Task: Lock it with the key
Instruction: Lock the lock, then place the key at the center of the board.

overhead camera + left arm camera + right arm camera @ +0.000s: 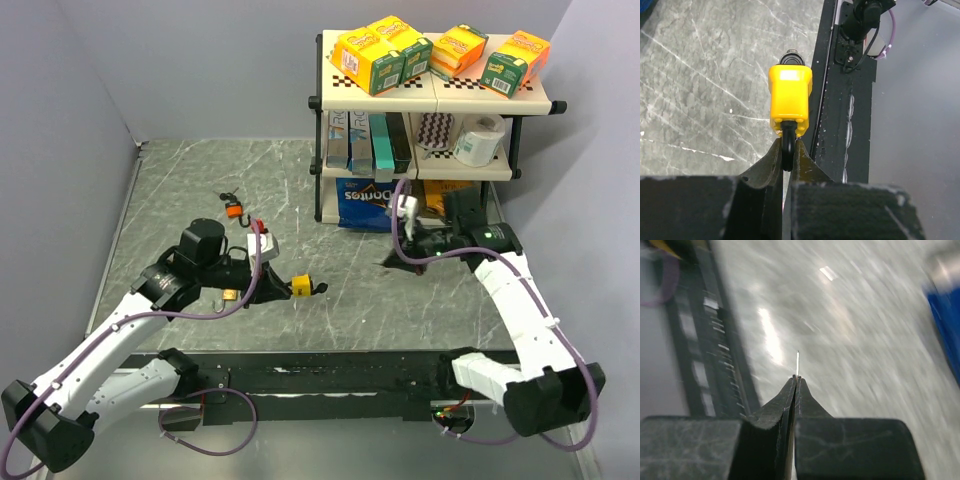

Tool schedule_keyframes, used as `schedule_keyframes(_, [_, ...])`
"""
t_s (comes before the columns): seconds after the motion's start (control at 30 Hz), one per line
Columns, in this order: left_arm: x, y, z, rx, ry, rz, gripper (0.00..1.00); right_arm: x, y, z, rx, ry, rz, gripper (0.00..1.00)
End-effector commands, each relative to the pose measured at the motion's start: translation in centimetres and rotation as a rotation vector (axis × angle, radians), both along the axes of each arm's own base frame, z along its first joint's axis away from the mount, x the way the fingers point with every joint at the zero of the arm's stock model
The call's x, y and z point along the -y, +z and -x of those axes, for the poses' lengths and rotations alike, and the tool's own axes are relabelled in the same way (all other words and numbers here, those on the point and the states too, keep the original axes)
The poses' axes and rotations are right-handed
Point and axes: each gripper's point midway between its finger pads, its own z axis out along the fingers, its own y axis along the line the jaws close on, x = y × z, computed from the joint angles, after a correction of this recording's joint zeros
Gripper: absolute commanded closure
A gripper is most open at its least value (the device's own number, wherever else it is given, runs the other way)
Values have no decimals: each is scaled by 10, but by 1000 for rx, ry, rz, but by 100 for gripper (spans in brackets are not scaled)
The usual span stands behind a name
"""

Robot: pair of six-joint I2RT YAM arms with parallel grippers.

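A yellow padlock (790, 100) hangs out over the marble table, near its front edge. My left gripper (787, 150) is shut on its black shackle (788, 150). In the top view the padlock (300, 287) sits just right of the left gripper (280, 288). My right gripper (796, 380) is shut on a thin metal key (798, 362), seen edge-on and sticking out past the fingertips. That gripper (392, 260) hovers in front of the shelf, well right of the padlock. The right wrist view is blurred.
A small orange padlock (235, 210) lies on the table (200, 180) behind the left arm. A three-level shelf (330, 105) at the back right holds yellow-green boxes, cartons, a paper roll and a blue chips bag (362, 203). A black rail (330, 375) runs along the near edge.
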Motion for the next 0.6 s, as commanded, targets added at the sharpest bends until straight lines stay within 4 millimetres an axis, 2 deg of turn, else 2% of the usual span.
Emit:
schedule_keyframes(0.0, [2, 10, -6, 58, 10, 40, 99, 69, -52, -28, 73, -163, 186, 100])
schedule_keyframes(0.07, [3, 7, -11, 56, 27, 29, 99, 94, -69, -41, 71, -238, 230, 100])
schedule_keyframes(0.1, [4, 5, -13, 50, 30, 24, 99, 115, -80, -51, 87, -294, 262, 100])
schedule_keyframes(0.2, [5, 2, -22, 41, 57, 11, 99, 158, -108, -67, 78, -405, 354, 100])
schedule_keyframes(0.23, [6, 1, -24, 37, 65, 7, 99, 172, -115, -78, 93, -443, 384, 100])
schedule_keyframes(0.33, [7, 0, -32, 21, 108, -6, 99, 202, -132, -93, 82, -519, 422, 100])
schedule_keyframes(0.5, [4, -1, -49, 2, 211, -27, 99, 236, -161, -106, 80, -539, 502, 100])
schedule_keyframes(0.57, [1, 0, -58, -7, 282, -36, 99, 251, -166, -110, 84, -564, 526, 100])
